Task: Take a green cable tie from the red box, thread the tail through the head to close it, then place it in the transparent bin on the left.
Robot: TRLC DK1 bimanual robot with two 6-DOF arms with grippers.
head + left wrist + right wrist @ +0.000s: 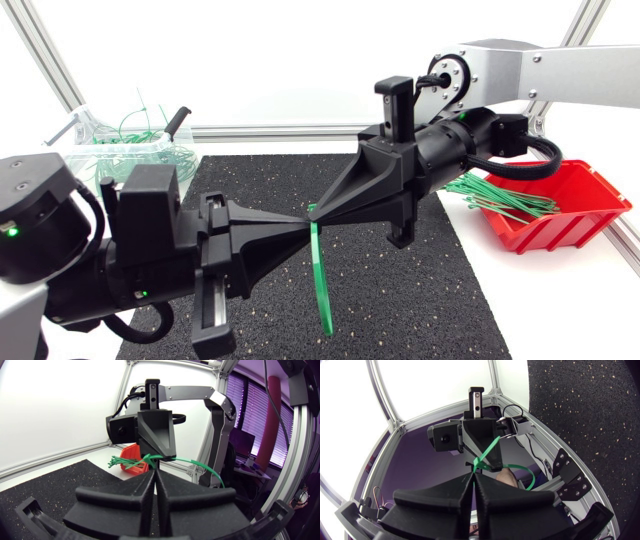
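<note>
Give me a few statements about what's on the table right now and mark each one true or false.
1. The red box holds a bundle of green ties. True.
2. The cable tie at the grippers lies flat on the black mat. False: it hangs down from where the left gripper and the right gripper meet, above the mat.
3. The clear bin is empty. False: several ties lie in it.
4. The two grippers meet tip to tip over the mat. True.
</note>
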